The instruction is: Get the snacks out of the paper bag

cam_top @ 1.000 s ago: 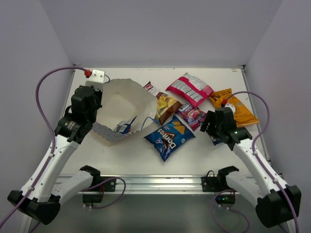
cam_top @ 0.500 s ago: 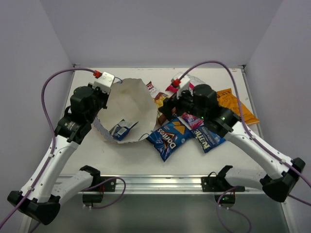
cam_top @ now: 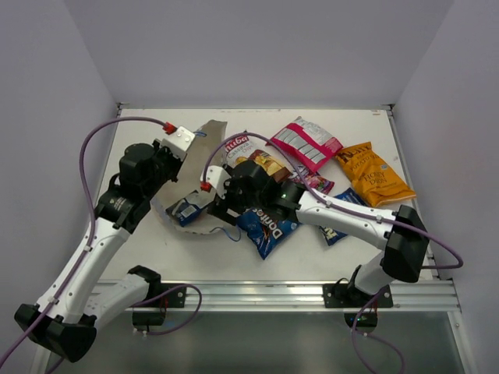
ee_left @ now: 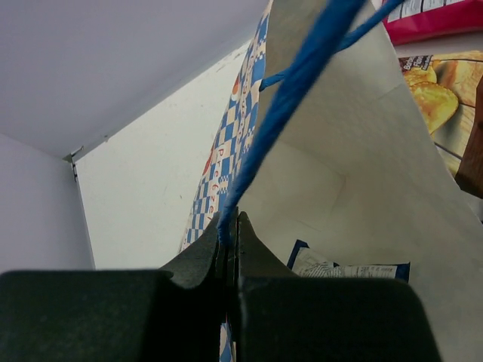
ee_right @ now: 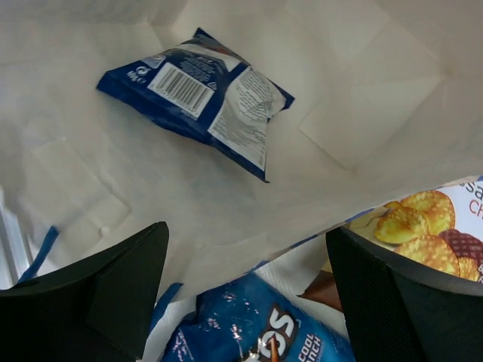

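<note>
Retrieval of what looks like the last packet

Step in hand: emptying paper bag (ee_right: 362,98). Right claw (ee_right: 247,234) at its mouth, spread wide, empty. Small blue-white packet (ee_right: 200,94) flat on bag floor, ahead of claw, clear of both fingers. Left claw (ee_left: 229,220) pinched on blue string handle (ee_left: 285,98), holding mouth up. Next, probably: push deeper, straddle packet, close.

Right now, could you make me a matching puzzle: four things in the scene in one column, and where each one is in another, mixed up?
1. small blue-white packet
2. orange packet
3. blue string handle
4. Doritos packet

A. pinched in the left gripper
B. inside the paper bag
C. farthest right, away from the bag
D. just outside the bag's mouth

Pairs: 1-B, 2-C, 3-A, 4-D
</note>
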Available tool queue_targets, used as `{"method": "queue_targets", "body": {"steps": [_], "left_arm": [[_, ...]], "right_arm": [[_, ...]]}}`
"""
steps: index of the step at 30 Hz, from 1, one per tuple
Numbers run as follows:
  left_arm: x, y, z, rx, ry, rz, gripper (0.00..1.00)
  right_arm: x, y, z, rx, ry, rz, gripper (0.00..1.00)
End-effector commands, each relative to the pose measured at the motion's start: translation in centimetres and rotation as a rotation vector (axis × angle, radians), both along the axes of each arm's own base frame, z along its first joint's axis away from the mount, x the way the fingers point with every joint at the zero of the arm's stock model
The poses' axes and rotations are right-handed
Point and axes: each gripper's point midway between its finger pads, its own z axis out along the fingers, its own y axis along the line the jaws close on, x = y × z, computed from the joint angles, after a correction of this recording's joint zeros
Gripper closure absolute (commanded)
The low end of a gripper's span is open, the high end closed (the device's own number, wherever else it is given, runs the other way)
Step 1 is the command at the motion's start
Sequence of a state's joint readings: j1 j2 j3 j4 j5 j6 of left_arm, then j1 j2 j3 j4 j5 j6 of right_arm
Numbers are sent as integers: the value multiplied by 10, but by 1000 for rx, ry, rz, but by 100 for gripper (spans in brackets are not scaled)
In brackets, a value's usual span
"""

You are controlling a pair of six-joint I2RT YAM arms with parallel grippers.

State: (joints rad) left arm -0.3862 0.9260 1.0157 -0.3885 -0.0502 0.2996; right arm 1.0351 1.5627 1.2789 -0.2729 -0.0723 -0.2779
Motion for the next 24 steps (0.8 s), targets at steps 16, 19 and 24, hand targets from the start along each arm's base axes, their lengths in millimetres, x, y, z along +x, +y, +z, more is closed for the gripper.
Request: {"method": "queue_targets", "body": {"steps": [16,19,24], "left_arm": [[-17,4,34,-42,-126,-26,100],[-17,3,34,-42,-126,-33,100],[-19,2,33,-41,-130,-40,100]], "right_arm": [[-16,12,137,203,-247,110,12],[-15,28,104,158,-224,162,12],[-15,42,47,81,-222,250,11]]}}
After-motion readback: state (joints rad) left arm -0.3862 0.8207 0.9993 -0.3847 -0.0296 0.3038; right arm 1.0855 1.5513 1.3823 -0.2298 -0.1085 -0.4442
